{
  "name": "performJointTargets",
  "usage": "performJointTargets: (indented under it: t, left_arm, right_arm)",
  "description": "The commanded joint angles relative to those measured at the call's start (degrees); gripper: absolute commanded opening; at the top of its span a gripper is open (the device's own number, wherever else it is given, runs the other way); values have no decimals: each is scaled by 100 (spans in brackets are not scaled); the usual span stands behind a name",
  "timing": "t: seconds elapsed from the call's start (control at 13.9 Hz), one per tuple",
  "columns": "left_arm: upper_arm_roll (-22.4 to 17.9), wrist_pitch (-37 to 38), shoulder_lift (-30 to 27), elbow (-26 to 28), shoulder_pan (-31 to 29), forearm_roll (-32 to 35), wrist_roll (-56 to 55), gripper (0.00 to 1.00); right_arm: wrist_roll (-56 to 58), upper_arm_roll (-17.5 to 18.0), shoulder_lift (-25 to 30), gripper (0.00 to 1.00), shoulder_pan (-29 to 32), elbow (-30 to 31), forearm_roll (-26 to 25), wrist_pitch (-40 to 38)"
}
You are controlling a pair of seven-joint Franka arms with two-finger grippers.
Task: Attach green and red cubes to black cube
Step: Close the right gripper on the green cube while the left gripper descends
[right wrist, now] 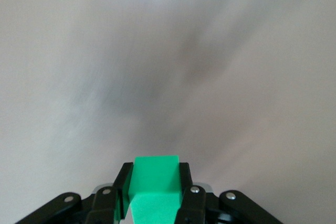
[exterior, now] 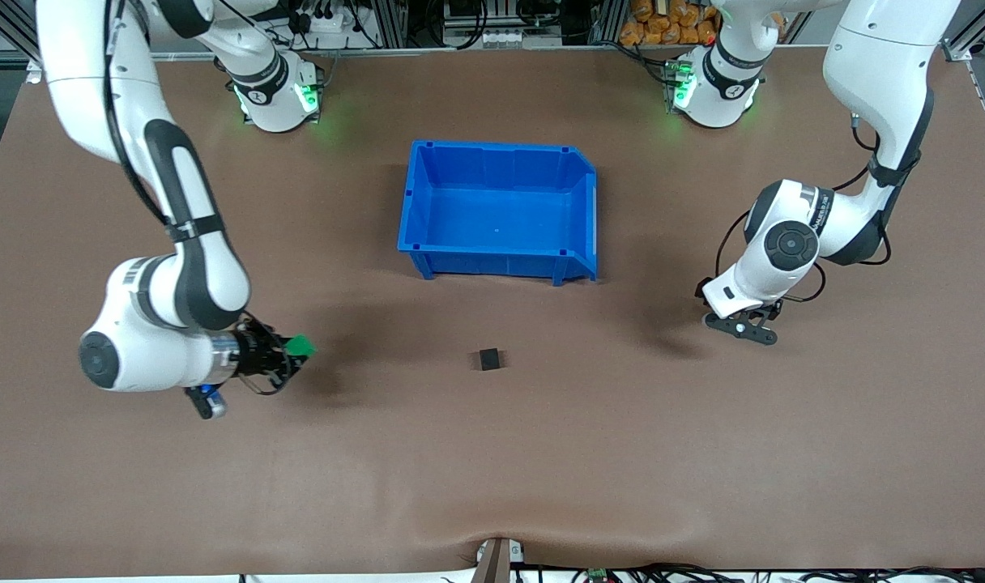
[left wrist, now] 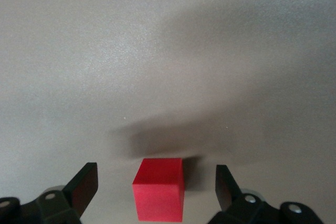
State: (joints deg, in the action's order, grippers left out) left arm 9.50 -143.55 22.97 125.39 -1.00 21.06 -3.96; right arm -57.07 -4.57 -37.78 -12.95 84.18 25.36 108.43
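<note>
your right gripper [exterior: 292, 354] clamps the green cube [exterior: 300, 346]; carry it to the black cube [exterior: 489, 359]. left gripper [left wrist: 156, 188] (spread wide) straddles the red cube [left wrist: 159, 188], so close it next.

— Colours on the plain brown table [exterior: 622, 453]?
— A small matte black cube [exterior: 489, 359], a bright green cube [right wrist: 155, 190] between black fingers [right wrist: 185, 182], a plain red cube [left wrist: 159, 188] — and a large glossy blue plastic bin [exterior: 501, 263].
— The arms?
— White with black joints.
</note>
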Motion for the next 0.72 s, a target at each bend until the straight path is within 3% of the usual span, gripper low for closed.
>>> performJointTargets:
  t: [0.0,0.29,0.65]
  left_arm:
    - [17,-68,-38,64,-23,109,35,96]
    - [25,-68,-38,12,-23,30,-35,91]
    - [25,-68,-21,-15,-23,12,-114,90]
  right_arm:
    - [-1258,-62,-123,0,-478,-112,250,238]
    - [-3578,-53,-378,0,-1217,-104,259,1695]
    - [-5207,-62,-809,0,-1824,-121,180,2990]
